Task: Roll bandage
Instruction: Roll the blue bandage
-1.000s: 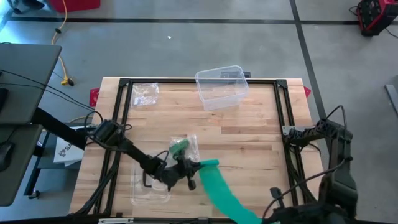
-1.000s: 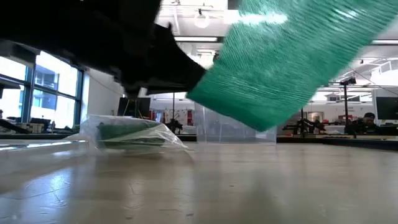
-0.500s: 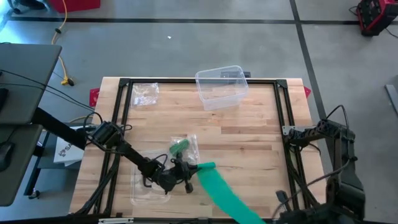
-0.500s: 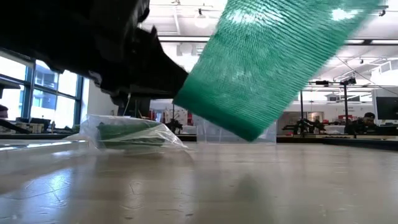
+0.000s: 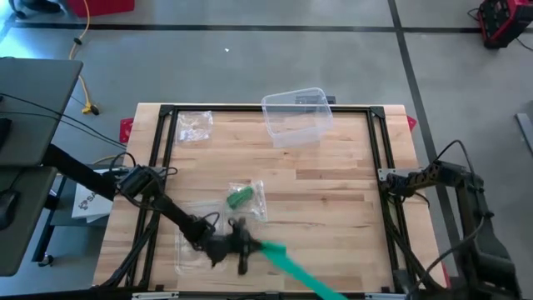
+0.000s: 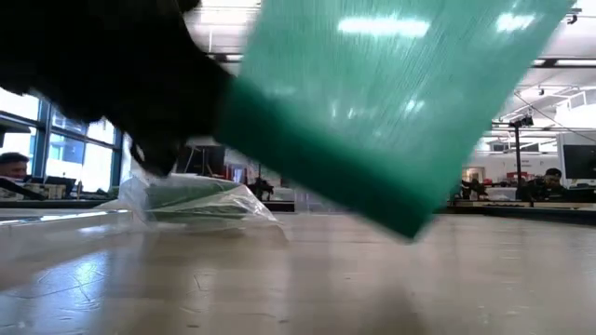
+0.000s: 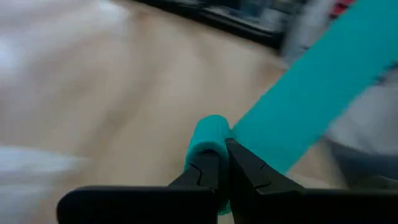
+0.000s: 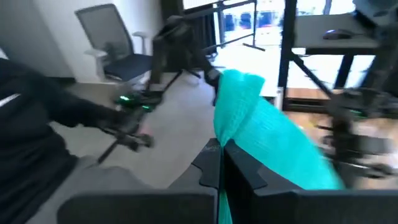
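Green bandage (image 5: 291, 265), no readable label.

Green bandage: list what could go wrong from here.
1. The green bandage hangs stretched in the air between the left gripper and the right gripper, each shut on one end. A hard pull could slip an end out.
2. The strip looks twisted along its span in the high view, so it may roll up unevenly.
3. The left gripper works close to the bagged bandage and a clear wrapper; it might drag them along.
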### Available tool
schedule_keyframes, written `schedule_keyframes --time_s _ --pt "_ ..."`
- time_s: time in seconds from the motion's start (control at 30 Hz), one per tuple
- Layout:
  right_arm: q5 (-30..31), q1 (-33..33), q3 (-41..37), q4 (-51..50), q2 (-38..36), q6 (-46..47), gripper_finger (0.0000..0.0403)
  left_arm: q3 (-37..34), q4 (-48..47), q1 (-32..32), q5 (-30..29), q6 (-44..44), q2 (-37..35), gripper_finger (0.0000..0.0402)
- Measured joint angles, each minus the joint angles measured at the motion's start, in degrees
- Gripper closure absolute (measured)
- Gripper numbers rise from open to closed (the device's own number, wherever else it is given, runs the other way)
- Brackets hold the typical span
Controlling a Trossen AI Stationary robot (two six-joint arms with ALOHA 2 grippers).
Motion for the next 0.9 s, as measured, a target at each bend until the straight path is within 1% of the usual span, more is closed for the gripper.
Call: schedule_keyframes --time_s 0.1,0.2,0.27,0.37,0.4,0.43,0.47,0.53,0.6,0.7,0.77,0.83,0.9 --pt "0.0 -3.9 0.0 -4.5 -2.3 0.1 0.0403 5.5 -3.2 -2.8 3.9 1.8 0.0 0.0396" --pt "0.7 -9.7 0.0 -14.0 -4.9 1.6 0.0403 12.5 -7.7 -5.3 8.0 1.9 0.0 0.0396" --pt "1.4 -13.5 0.0 -24.0 -7.3 6.2 0.0403 17.3 -10.2 -6.9 12.8 1.9 0.0 0.0396" --pt "-1.1 -20.3 0.0 -43.5 -10.1 16.2 0.0403 24.1 -10.7 -9.5 19.0 4.6 0.0 0.0396" --pt "-1.6 -22.4 0.0 -50.1 -10.4 20.0 0.0403 26.3 -10.5 -10.4 20.4 5.8 0.0 0.0396" --pt "-1.9 -24.6 -0.2 -53.9 -10.4 23.6 0.0403 28.4 -10.6 -11.3 21.3 7.2 -0.1 0.0396" --pt "-1.8 -26.9 -1.3 -52.6 -10.8 23.8 0.0403 30.3 -11.1 -12.0 22.2 8.8 -0.1 0.0396" --pt "-3.1 -30.3 -5.3 -46.1 -13.0 17.1 0.0403 33.4 -13.3 -13.3 22.2 11.8 -0.1 0.0396" --pt "-5.4 -33.7 -8.1 -38.6 -14.5 12.5 0.0403 34.9 -16.0 -13.8 19.9 13.6 -0.1 0.0396" --pt "-10.8 -37.3 -12.2 -35.7 -14.9 10.1 0.0403 35.3 -21.0 -13.3 15.9 12.7 -0.1 0.0396" --pt "-12.4 -38.4 -14.9 -36.1 -14.4 10.3 0.0403 35.3 -24.8 -12.7 15.2 9.5 -0.1 0.0396" --pt "-12.3 -38.8 -16.5 -37.6 -14.5 10.9 0.0403 35.3 -28.9 -12.0 15.1 5.9 0.1 0.0396" --pt "-11.9 -39.2 -17.6 -41.2 -14.8 13.5 0.0403 34.7 -30.4 -10.9 15.8 2.9 0.7 0.0396"
